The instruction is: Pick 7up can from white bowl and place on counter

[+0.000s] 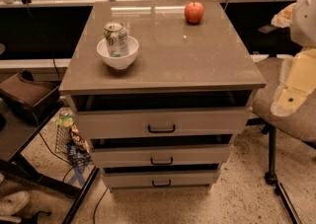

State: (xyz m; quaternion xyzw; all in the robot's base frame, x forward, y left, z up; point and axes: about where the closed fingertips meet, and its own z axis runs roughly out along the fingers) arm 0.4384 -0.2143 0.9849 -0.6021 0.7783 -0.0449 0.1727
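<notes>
Gripper (289,100) at right edge of frame, well apart from counter (197,65); cannot tell whether open or closed. 7up can (116,39) upright inside white bowl (117,60), left of centre on counter. Red apple (194,12) toward upper right.

The silver-topped 7up can (116,39) stands in the round white bowl (117,59) near the left edge of the grey-brown counter (197,62). The round red apple (194,12) sits near its back-right corner. The gripper (295,90) hangs beyond its right edge.

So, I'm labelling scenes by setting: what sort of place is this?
Probably an office or lab workspace: a three-drawer cabinet whose top is the counter, a swivel chair beside it, trailing cables. The gripper hangs at the right edge, off the counter.
</notes>
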